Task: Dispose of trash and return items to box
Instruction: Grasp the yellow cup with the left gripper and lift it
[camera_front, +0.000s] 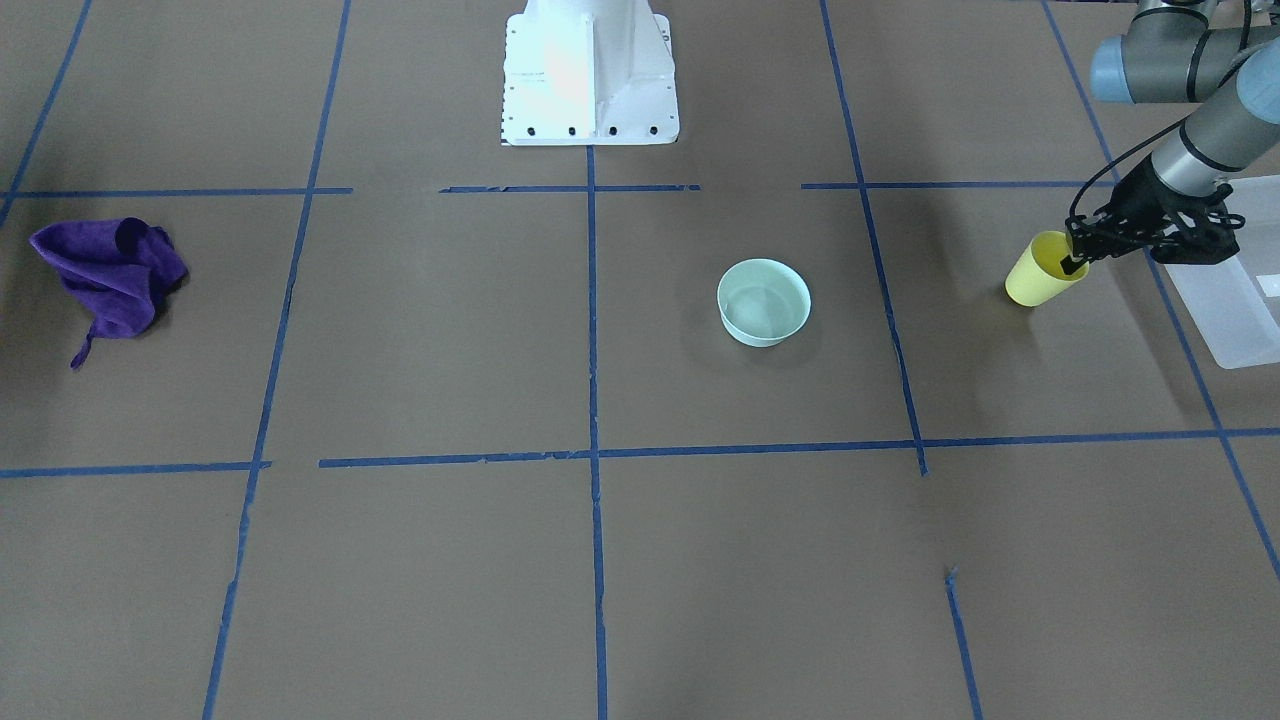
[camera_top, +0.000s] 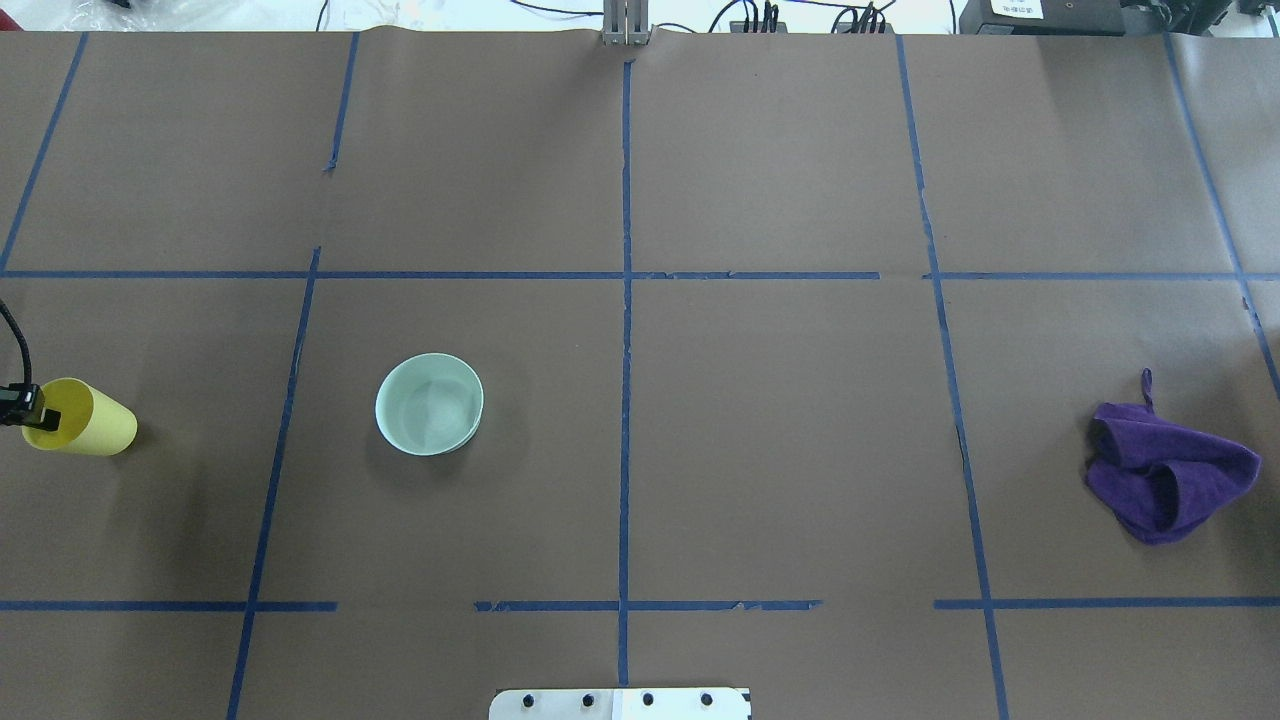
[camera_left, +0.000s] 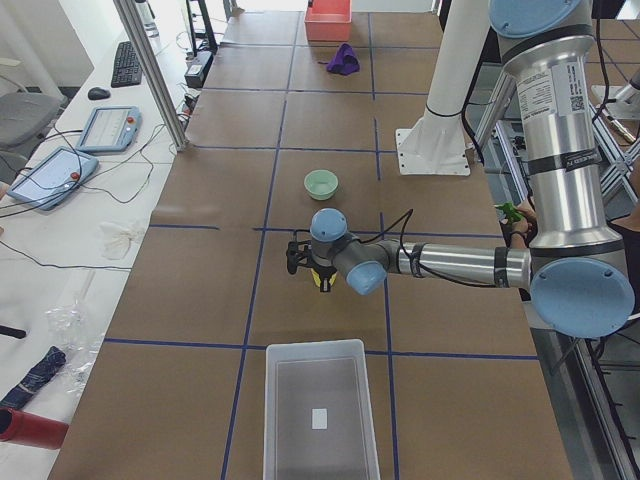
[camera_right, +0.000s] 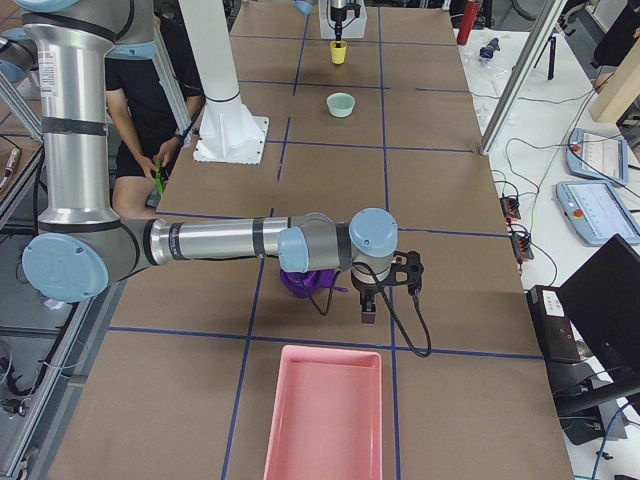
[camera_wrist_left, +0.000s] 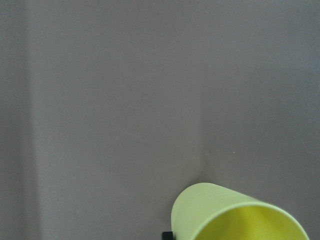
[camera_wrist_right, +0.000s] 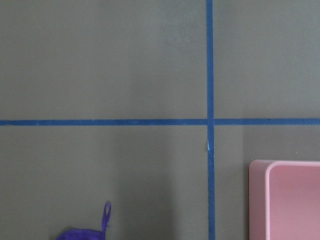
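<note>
My left gripper (camera_front: 1075, 262) is shut on the rim of the yellow cup (camera_front: 1040, 272), one finger inside it, and holds it tilted just above the table. The cup also shows in the overhead view (camera_top: 85, 430) at the far left edge and in the left wrist view (camera_wrist_left: 235, 215). The frosted-white box (camera_front: 1235, 305) lies just beyond the gripper, towards the table's end, and shows in part in the exterior left view (camera_left: 320, 410). My right gripper (camera_right: 368, 312) shows only in the exterior right view, beside the purple cloth (camera_right: 305, 282); I cannot tell whether it is open.
A pale green bowl (camera_top: 429, 404) stands upright left of the table's middle. The crumpled purple cloth (camera_top: 1165, 478) lies at the far right. A pink bin (camera_right: 325, 410) sits at the table's right end. The robot's white base (camera_front: 590, 80) stands at the near edge.
</note>
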